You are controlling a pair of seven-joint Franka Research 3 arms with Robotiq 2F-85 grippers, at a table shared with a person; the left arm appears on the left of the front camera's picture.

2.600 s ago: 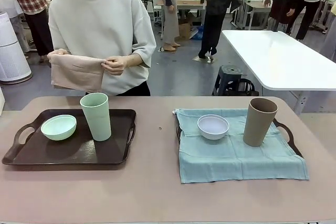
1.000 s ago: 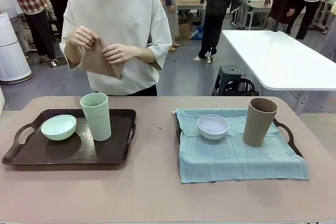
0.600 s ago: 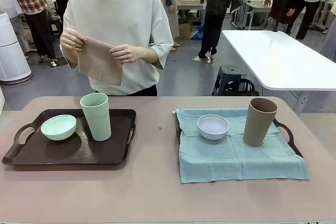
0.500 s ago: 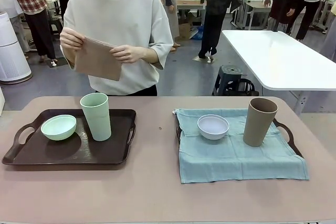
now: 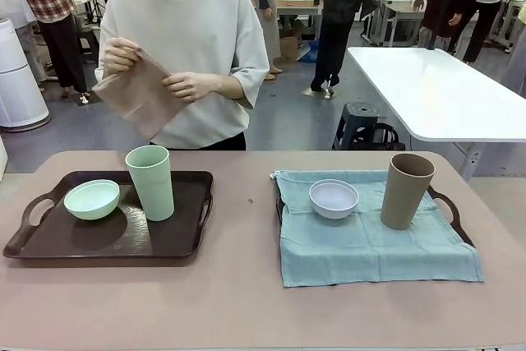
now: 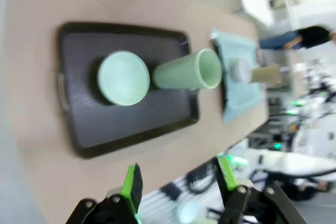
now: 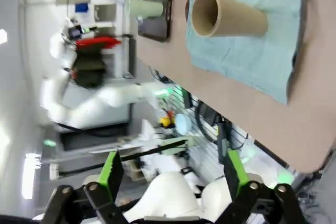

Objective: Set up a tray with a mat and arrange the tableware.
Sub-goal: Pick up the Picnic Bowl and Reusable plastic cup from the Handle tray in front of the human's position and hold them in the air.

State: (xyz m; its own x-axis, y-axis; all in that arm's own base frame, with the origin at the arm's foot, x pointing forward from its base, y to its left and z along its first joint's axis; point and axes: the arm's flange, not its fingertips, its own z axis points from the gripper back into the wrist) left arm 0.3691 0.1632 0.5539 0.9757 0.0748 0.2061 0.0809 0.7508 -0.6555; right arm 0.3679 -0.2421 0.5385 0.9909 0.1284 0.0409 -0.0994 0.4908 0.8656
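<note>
The right tray [image 5: 450, 205] looks finished: a blue mat [image 5: 370, 248] lies under the pale bowl [image 5: 334, 198] and tan tumbler [image 5: 406, 191]. The left tray [image 5: 49, 244] is bare beneath the mint bowl [image 5: 91, 200] and mint tumbler [image 5: 150, 182], likely why the person [image 5: 197, 30] at the far side holds a pinkish cloth [image 5: 136, 96]. The left gripper [image 6: 178, 182] and right gripper [image 7: 173, 174] hang spread and empty. The blue mat hides most of the right tray

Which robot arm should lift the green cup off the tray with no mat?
Probably left. The left gripper, open, points at the dark tray holding the mint green tumbler; the right gripper faces the tan-brown tumbler instead.
</note>
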